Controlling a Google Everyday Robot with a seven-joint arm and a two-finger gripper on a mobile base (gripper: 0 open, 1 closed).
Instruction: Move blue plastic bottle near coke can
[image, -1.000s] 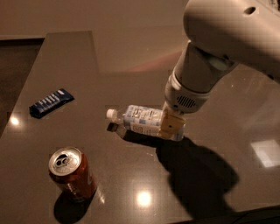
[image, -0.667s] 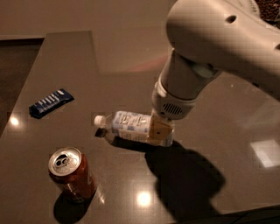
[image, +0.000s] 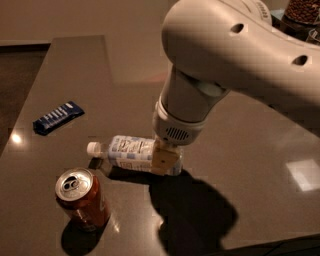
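the gripper (image: 167, 159) is clamping its fingers on the base end of the bottle (image: 131, 150), which is lying sideways, cap pointing left, near the can (image: 82, 200) that is standing on the table (image: 250, 150), well apart from the wrapper (image: 57, 117).

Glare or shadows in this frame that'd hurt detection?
Camera view: dim warm light; glare spots on the table at left and right; the arm throws a dark shadow below the gripper, which grips the bottle at its base; the can casts its own.
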